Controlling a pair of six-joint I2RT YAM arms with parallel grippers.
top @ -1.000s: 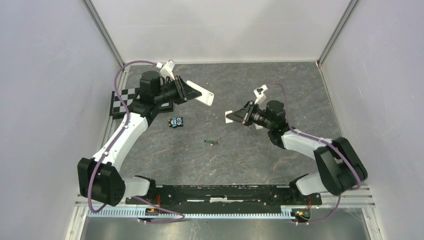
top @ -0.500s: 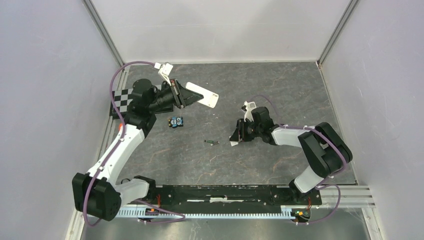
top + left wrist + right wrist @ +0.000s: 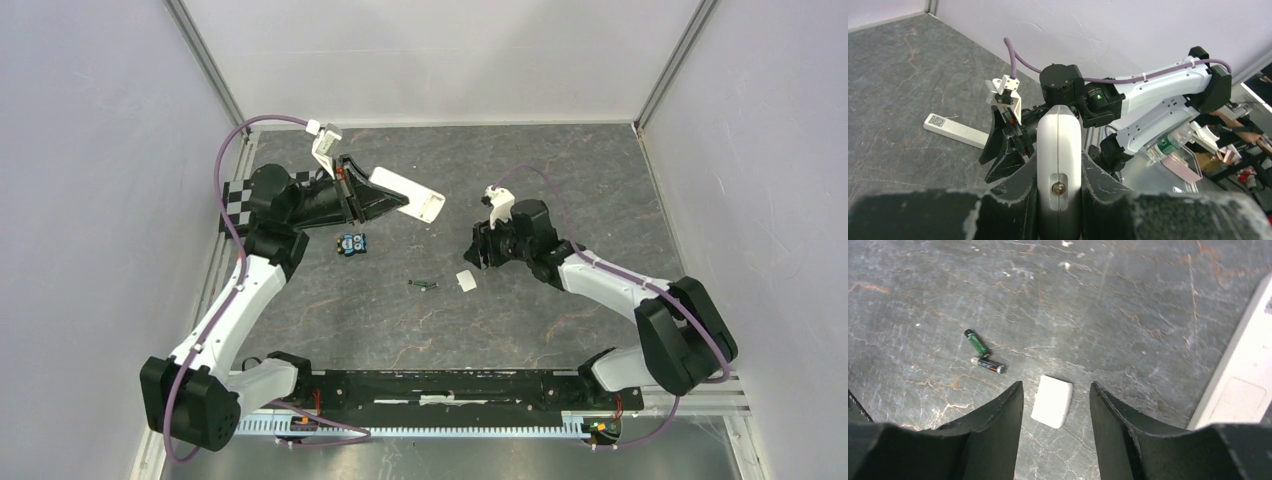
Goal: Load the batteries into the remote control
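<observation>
Two batteries (image 3: 425, 286) lie on the counter (image 3: 570, 170) near its middle, between the two arms and held by neither. In the right wrist view a green battery (image 3: 976, 342) and a dark battery (image 3: 988, 365) lie at an angle to each other. Their near ends are touching or almost touching; which cannot be told.

Just beside them, toward the right arm, a small white cover (image 3: 1052, 401) lies flat on the counter, apart from both batteries.

The right fingers (image 3: 993, 435) are spread and point down at the counter. The cover is visible in the gap between them, and nothing is gripped.

The remote (image 3: 410, 195), white and slim, is raised off the counter near the middle, toward the back, well apart from the batteries. The left fingers (image 3: 1013, 200) pinch it by its sides at one end, and its free end points toward the right arm.

A small blue-and-black item (image 3: 350, 244) sits on the counter below the remote. A checkerboard card (image 3: 238, 205) lies at the left edge, partly covered by the left arm.
</observation>
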